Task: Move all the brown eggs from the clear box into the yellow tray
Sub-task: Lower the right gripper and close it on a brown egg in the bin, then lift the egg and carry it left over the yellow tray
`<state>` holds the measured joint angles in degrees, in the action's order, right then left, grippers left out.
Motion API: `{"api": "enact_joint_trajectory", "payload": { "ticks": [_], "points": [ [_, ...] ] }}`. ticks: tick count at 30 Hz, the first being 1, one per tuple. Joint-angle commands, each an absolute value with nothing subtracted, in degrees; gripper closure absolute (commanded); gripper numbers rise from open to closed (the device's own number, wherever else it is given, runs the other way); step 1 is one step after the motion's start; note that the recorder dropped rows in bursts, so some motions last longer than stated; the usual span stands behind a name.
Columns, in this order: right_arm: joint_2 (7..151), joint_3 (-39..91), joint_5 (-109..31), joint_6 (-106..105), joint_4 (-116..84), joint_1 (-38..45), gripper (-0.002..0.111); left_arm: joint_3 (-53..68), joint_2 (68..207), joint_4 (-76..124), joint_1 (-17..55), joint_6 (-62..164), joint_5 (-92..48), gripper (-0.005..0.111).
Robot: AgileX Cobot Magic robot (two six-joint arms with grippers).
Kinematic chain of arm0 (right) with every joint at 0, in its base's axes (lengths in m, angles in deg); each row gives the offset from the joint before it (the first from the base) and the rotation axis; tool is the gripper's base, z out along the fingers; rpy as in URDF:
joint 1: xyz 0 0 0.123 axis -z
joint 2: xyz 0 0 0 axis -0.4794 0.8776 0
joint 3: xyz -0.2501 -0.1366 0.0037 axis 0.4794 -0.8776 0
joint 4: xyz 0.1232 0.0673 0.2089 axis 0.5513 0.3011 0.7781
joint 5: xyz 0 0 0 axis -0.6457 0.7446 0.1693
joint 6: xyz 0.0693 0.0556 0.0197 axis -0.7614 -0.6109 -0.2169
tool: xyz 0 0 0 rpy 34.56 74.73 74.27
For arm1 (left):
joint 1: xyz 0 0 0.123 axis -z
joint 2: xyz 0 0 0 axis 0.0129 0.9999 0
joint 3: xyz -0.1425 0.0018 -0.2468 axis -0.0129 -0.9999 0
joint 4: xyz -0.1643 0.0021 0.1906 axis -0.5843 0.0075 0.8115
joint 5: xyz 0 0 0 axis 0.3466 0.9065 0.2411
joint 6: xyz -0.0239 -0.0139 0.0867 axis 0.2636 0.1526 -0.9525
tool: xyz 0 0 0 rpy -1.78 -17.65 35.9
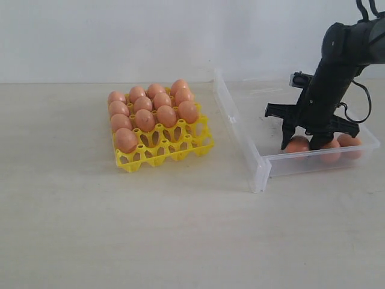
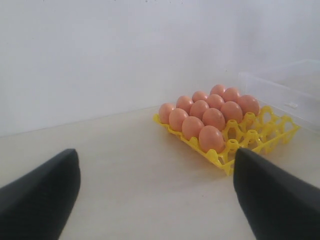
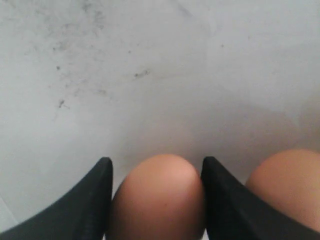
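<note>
Thirteen brown eggs (image 1: 144, 120) in yellow tray (image 1: 162, 158), centre-left; right gripper (image 1: 299, 143) pinching one of three in clear box (image 1: 240, 129), lower right; left gripper (image 2: 156, 170) spread.

**Tray on the left, box on the right**

On the table (image 1: 180, 241), the tray (image 1: 163, 158) sits left of the box (image 1: 240, 129), with a gap between them. Eggs (image 1: 144, 119) fill the tray's three back rows, and one more stands alone in front of them on the left side. Three others lie in the box's near right corner, side by side along the front wall. The right gripper (image 1: 302, 144) reaches down into the box there, its fingers tight against both sides of the leftmost egg.
</note>
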<state>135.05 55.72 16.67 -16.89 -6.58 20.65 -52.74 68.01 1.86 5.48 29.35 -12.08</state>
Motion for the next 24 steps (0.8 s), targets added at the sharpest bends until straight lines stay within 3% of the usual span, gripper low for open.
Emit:
{"api": "enact_joint_trajectory", "payload": {
  "ticks": [1,7,11,16,17,20,24],
  "points": [
    [135.6,55.6,13.2,-14.4,-7.1,20.7,0.108,-53.0,67.8,1.5,5.8,29.8,-12.1,0.029],
    [135.6,55.6,3.7,-2.9,-7.1,19.3,0.108,-53.0,67.8,1.5,5.8,29.8,-12.1,0.029],
    [135.5,52.6,-10.5,3.9,-6.9,17.0,0.108,-53.0,67.8,1.5,5.8,29.8,-12.1,0.029],
    [135.5,37.9,-57.9,2.7,-5.5,14.1,0.108,-53.0,67.8,1.5,5.8,29.8,-12.1,0.029],
    [135.5,36.0,-61.8,1.8,-6.2,14.1,0.108,-53.0,67.8,1.5,5.8,29.8,-12.1,0.029],
    [135.5,26.0,-93.6,-8.8,-17.1,15.0,0.108,-53.0,67.8,1.5,5.8,29.8,-12.1,0.029],
    [135.5,24.4,-109.4,-25.6,-38.0,17.8,0.108,-53.0,67.8,1.5,5.8,29.8,-12.1,0.029]
  ]
}}
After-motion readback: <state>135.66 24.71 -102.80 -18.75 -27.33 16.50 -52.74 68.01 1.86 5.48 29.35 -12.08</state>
